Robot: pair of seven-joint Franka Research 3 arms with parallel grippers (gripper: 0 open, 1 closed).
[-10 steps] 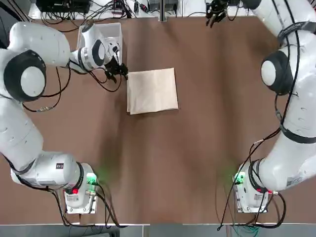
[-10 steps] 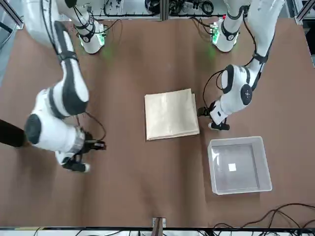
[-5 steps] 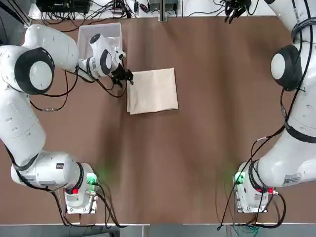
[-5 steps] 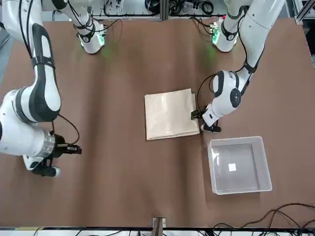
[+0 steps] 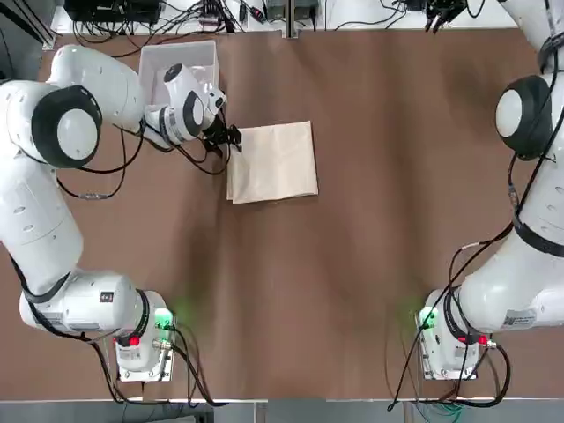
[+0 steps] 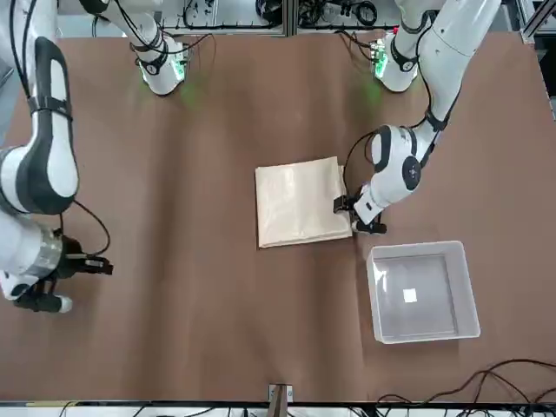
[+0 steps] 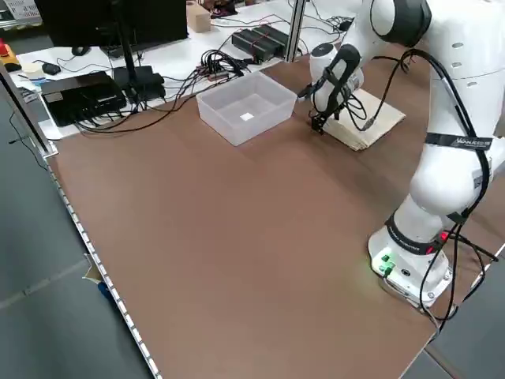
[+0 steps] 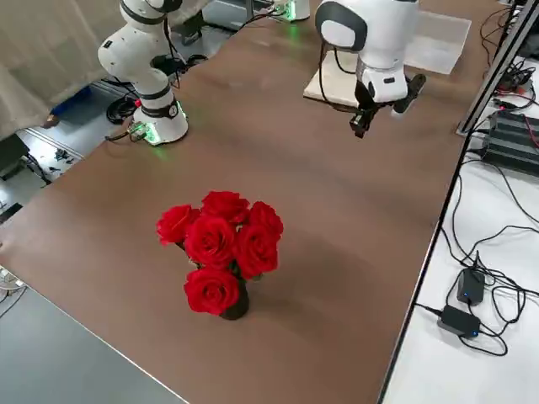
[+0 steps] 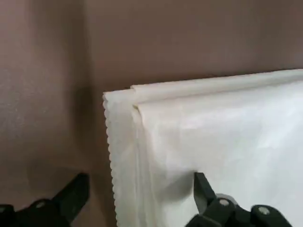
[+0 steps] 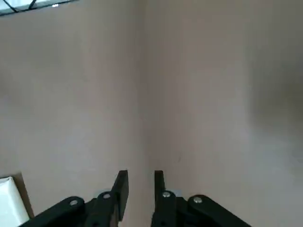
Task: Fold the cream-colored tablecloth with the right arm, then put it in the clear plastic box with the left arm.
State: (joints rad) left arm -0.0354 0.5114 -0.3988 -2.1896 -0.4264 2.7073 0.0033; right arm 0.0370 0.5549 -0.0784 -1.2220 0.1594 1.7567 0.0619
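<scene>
Folded rectangular fabric cloth: plain cream-beige
Small square plastic box: translucent clear, white label
Flat smooth worktop: plain brown
Bunched roses: red
Jointed robot arms: white and grey, black cables

Red roses in dark vase on tbl; blk monitor w/ cables nr box.

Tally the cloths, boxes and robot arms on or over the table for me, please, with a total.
Cloths: 1, the folded cream cloth
Boxes: 1, the clear box
Robot arms: 2, the left arm beside the cloth and the right arm off to the right
Total: 4
</scene>
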